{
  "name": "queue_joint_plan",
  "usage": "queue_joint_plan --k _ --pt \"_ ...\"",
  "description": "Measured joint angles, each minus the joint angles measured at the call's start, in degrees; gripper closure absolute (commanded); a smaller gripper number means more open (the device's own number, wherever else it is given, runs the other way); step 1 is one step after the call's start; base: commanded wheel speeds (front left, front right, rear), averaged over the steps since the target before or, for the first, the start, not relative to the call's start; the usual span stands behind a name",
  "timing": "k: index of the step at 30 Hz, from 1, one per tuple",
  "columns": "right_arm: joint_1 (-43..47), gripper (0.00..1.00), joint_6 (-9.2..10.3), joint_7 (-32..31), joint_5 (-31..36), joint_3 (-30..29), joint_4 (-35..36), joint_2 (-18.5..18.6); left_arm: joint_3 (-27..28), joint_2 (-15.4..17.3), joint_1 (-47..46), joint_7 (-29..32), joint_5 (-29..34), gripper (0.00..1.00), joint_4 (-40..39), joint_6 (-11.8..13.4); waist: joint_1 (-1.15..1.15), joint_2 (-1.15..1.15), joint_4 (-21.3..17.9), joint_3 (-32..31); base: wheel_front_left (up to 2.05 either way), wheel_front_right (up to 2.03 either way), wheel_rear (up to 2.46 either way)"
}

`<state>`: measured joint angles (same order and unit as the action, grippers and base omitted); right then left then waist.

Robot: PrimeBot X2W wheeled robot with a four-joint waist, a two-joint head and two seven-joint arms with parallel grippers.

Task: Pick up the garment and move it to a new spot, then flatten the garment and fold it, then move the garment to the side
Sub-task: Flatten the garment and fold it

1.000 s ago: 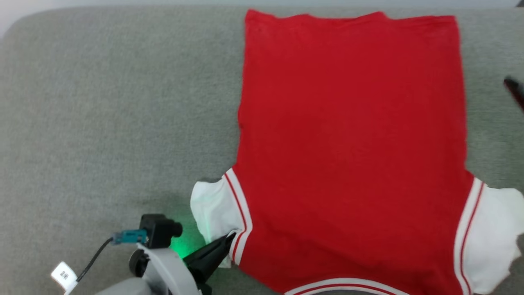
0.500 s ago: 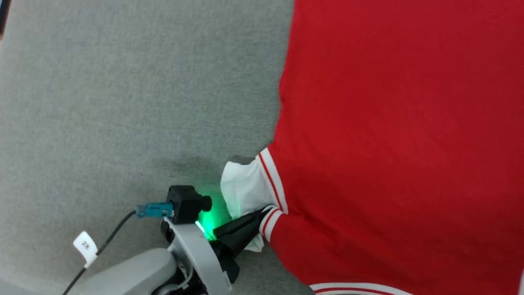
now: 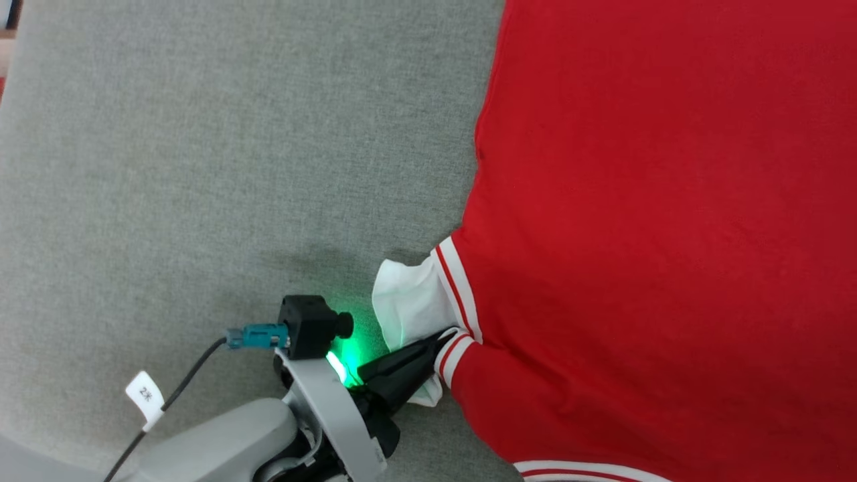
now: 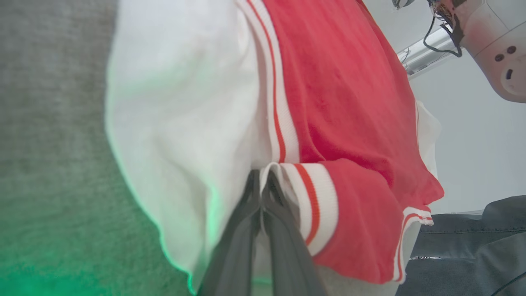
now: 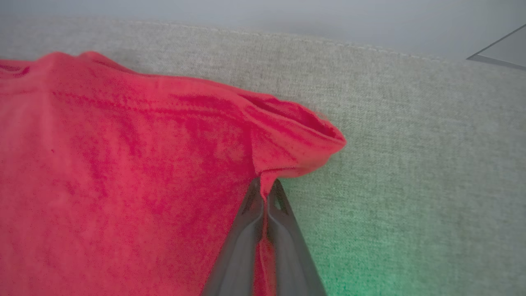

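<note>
Red cloth fills the head view from twelve o'clock round to five: the garment (image 3: 656, 201) lies spread, plain side up, on the grey fabric bench (image 3: 201, 167), whose bare covering takes the whole nine o'clock side. My left gripper (image 3: 447, 335) comes in from about seven o'clock, dark fingers pointing toward two o'clock, and it is closed on the garment right where the white sleeve (image 3: 408, 301) meets the red-and-white striped trim (image 3: 458, 288). Through my left wrist camera the two fingers (image 4: 246, 230) press together with the trimmed seam pinched between their tips, the white sleeve spreading toward eleven o'clock and the red body (image 4: 349, 102) toward one o'clock. A green glow falls on the sleeve and the bench just beside that wrist. My right gripper (image 5: 263, 185) is likewise clamped on the garment (image 5: 102, 164): its fingers meet with a strip of red fabric caught between them, and a corner of the red edge (image 5: 304, 135) bunches up at one o'clock of the tips, with bare grey bench beyond toward three o'clock.
</note>
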<state>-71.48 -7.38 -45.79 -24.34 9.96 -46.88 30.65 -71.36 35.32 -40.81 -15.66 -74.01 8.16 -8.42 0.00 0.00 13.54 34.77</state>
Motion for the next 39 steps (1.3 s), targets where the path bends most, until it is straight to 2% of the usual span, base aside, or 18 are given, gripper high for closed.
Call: queue_joint_plan --k 4,6,12,17,20,25,30,34,39 --pt "5.0 1.0 -0.11 3.8 -3.5 2.8 2.6 1.2 1.4 -0.5 1.4 0.0 -0.1 1.0 2.0 0.0 0.0 0.0 -0.8 -2.3 0.0 0.0 0.0" --pt "9.0 1.0 -0.11 4.8 -6.8 4.4 5.3 2.5 3.9 -1.1 3.4 0.0 -0.1 1.0 2.8 0.0 0.0 0.0 -1.3 -3.8 0.0 0.0 0.0" --pt "22.3 1.0 -0.13 1.6 -15.6 11.2 17.9 8.7 10.2 -0.7 10.2 0.1 0.9 1.0 3.6 0.4 0.0 0.0 -3.9 -8.6 0.0 0.0 0.0" --pt "35.2 1.0 -0.14 -0.2 -21.2 11.8 27.7 14.6 14.2 0.0 14.4 0.4 2.2 1.0 4.3 0.6 0.0 0.0 -6.5 -12.6 0.0 0.0 0.0" --pt "44.2 1.0 -0.13 0.6 -22.8 9.8 32.7 16.0 16.2 0.0 16.7 0.5 3.1 1.0 4.9 0.8 0.0 0.0 -7.9 -14.9 0.0 0.0 0.0" --pt "59.7 1.0 -0.13 1.7 -23.9 6.1 41.3 15.0 19.7 0.0 20.3 0.5 4.3 1.0 5.6 0.9 0.0 0.0 -10.4 -18.0 0.0 0.0 0.0" --pt "73.2 1.0 -0.12 0.5 -21.9 3.4 49.3 10.5 22.5 -0.7 22.5 0.5 5.9 1.0 6.0 0.9 0.0 0.0 -13.0 -20.1 0.0 0.0 0.0" --pt "79.6 1.0 -0.12 -0.6 -19.0 2.0 52.9 6.3 24.4 -1.5 23.3 0.5 7.3 1.0 6.8 0.9 0.0 0.0 -14.3 -21.4 0.0 0.0 0.0" --pt "81.9 1.0 -0.12 -1.1 -17.3 2.6 54.8 1.7 25.8 -2.4 23.9 0.5 8.5 1.0 7.5 0.9 0.0 0.0 -14.9 -22.3 0.0 0.0 0.0"
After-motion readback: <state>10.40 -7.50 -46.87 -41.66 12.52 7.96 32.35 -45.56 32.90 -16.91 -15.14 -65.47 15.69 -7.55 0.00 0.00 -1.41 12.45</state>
